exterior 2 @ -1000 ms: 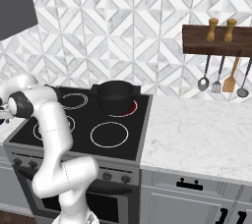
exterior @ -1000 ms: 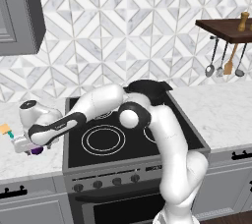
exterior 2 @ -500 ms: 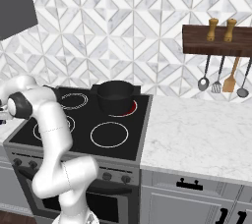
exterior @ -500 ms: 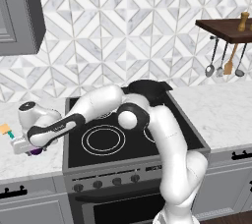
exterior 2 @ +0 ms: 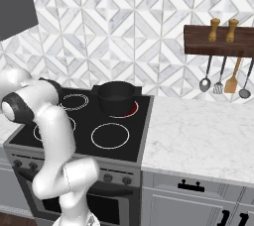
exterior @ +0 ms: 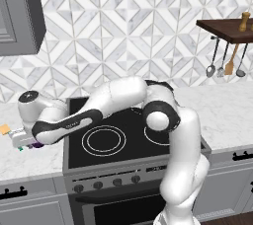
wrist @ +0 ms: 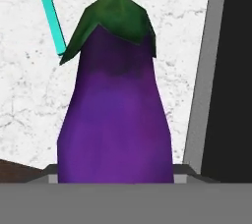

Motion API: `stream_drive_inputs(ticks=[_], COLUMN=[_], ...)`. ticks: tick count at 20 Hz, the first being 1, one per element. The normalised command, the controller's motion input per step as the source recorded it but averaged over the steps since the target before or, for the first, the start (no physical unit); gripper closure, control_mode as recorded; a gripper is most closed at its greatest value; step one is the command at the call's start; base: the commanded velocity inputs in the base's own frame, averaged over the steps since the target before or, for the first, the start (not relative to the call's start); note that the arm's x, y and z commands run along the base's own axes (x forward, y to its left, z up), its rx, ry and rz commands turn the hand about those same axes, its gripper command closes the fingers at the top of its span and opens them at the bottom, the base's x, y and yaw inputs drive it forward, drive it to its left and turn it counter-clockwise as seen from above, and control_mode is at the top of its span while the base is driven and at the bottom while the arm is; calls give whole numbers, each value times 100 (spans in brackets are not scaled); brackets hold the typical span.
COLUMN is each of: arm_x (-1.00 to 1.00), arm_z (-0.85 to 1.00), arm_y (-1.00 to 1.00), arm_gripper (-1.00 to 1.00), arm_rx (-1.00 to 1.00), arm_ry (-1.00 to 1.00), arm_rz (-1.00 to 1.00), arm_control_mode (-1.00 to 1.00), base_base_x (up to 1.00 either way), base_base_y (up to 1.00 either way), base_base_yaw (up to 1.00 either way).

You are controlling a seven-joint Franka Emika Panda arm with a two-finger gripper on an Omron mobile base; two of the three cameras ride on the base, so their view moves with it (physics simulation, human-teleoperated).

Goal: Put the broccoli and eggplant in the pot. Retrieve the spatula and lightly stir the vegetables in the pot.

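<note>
Clamped on the eggplant (wrist: 115, 115) now, gripper (exterior: 27, 142) low over the counter left of the stove, already lifting it. Teal spatula (wrist: 49, 12) handle just beyond. Pot (exterior 2: 117, 97) well apart, waiting.

The eggplant (wrist: 115, 120) looks smooth and faintly glossy. Beside it, the counter (wrist: 29, 80) is speckled white marble. The pot (exterior 2: 117, 96) is matt black.

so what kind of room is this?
A home kitchen, rendered: a black stove with a pot on a back burner, marble counter, and utensils hanging under a wall shelf.
</note>
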Motion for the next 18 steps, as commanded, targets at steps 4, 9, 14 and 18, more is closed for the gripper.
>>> stream_drive_inputs(ticks=[4, 9, 14, 18], arm_x=[-44, -25, -1, -2], arm_z=[85, 88, 90, 73], arm_y=[-98, -99, -92, -86], arm_gripper=[100, 100, 100, 100], arm_rx=[31, 33, 41, 41], arm_ry=[-1, 1, 11, 22], arm_rz=[-17, -21, -27, -25], arm_control_mode=[-100, -100, -100, -100], base_base_x=[0, 0, 0, 0], base_base_y=[0, 0, 0, 0], base_base_yaw=[0, 0, 0, 0])
